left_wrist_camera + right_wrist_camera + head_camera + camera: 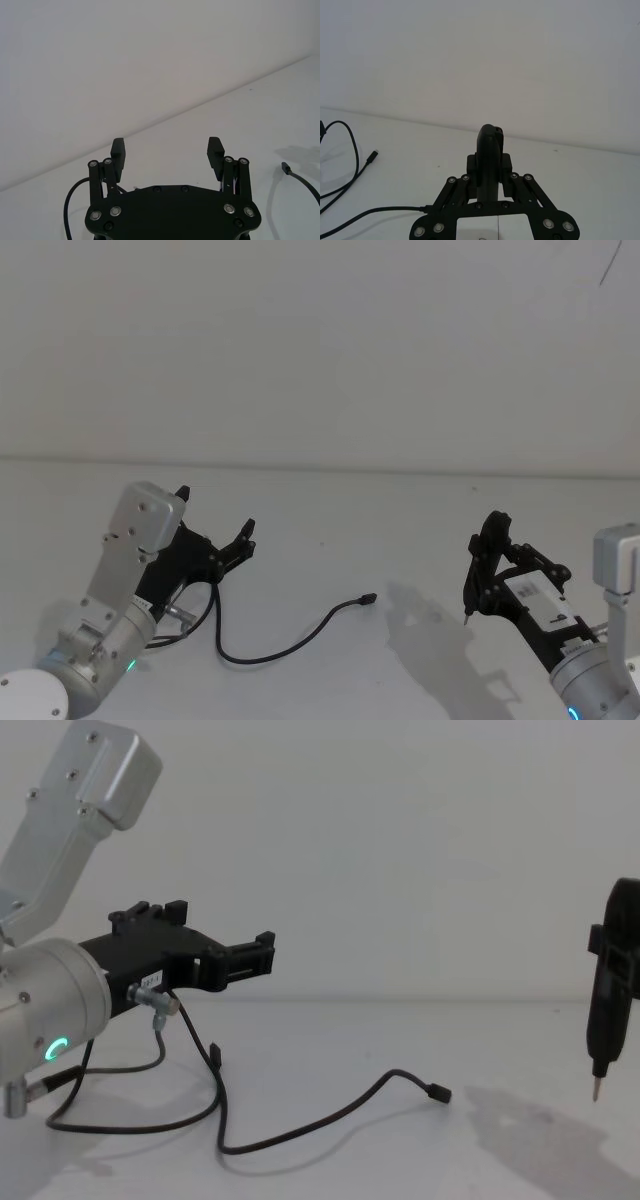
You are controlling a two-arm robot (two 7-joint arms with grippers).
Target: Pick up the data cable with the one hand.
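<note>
**A thin, limp cord lying flat is easy to miss**

The left tool [215, 512] hangs above the surface [330, 540] on the robot's left. Its fingers [118, 150] are spread wide and hold nothing. Below it and just to its right, the data cable [310, 630] lies loose on the surface. One end rises close under the tool, and the rest curves away to a small plug [370, 598] near the middle.

The main danger, I judge, is a closure that passes over so thin a cord, or presses it flat and slips off. A short grey lead [158, 1003] hangs at the tool's wrist close by, and a careless descent could snag it or take it instead. Gripped near an end, the limp cord may slide out.

The right tool [467, 612] hovers well apart on the right, closed around a black pen-like object with a thin metal tip.
</note>
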